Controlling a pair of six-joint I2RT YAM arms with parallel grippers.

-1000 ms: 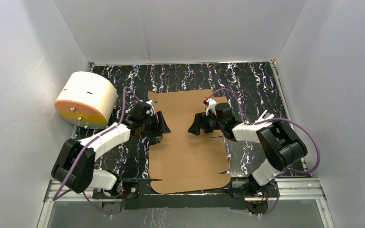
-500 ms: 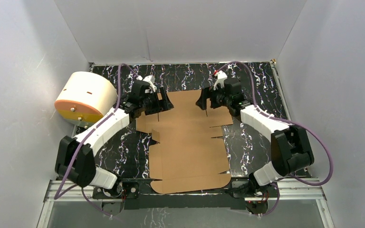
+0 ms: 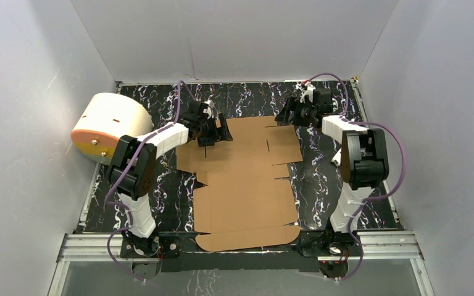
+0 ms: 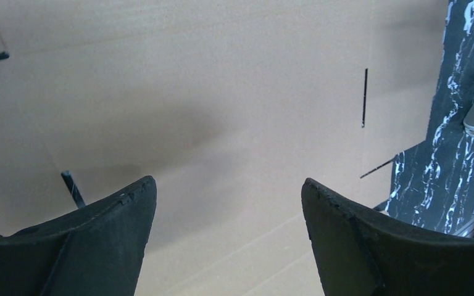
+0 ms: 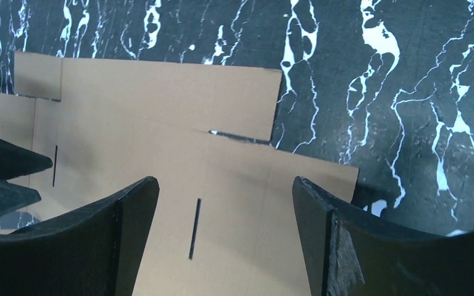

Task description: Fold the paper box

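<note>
The paper box (image 3: 247,185) is a flat brown die-cut cardboard sheet with flaps and slots, lying on the black marbled table. My left gripper (image 3: 219,132) is open and empty over the sheet's far left corner. In the left wrist view the left gripper (image 4: 228,185) hangs just above the cardboard (image 4: 222,92), which fills most of the frame. My right gripper (image 3: 286,115) is open and empty at the sheet's far right corner. In the right wrist view the right gripper (image 5: 225,182) is over a slotted panel of the cardboard (image 5: 160,117).
A cream-white cylinder with an orange face (image 3: 111,126) lies at the table's left edge, close to the left arm. White walls enclose the table on three sides. The black marbled table (image 3: 333,179) shows beside the sheet.
Both grippers have moved from the middle of the sheet out to its far corners, the arms stretching away from the bases. Both stay open. The sheet lies flat with its side flaps showing.
</note>
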